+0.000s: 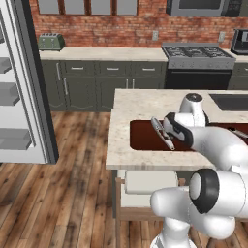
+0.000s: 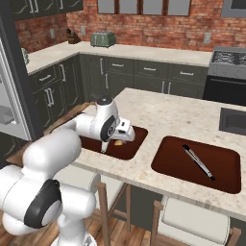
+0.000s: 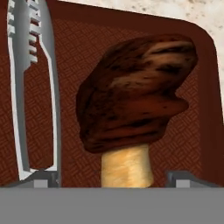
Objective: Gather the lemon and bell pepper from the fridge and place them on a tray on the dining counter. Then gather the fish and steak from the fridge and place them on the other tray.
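Observation:
The steak (image 3: 135, 92), a dark brown-red chunk with a pale end, lies on the dark red tray (image 3: 192, 144) in the hand view. My gripper (image 3: 113, 179) is open just above it, and its fingertips (image 3: 41, 178) stand wide apart on either side of the pale end without touching it. Silvery tongs (image 3: 30, 87) lie on the same tray, left of the steak. From the right base view my gripper (image 2: 121, 136) hangs over the left tray (image 2: 137, 137) on the dining counter (image 2: 168, 115), and a bit of the steak (image 2: 117, 142) peeks out beneath it.
A second dark red tray (image 2: 226, 168) with tongs (image 2: 198, 162) lies further right on the counter. A dark sink (image 2: 233, 120) sits beyond it. The fridge (image 1: 29, 97) stands open at the left. Stools (image 1: 145, 186) line the counter's near side.

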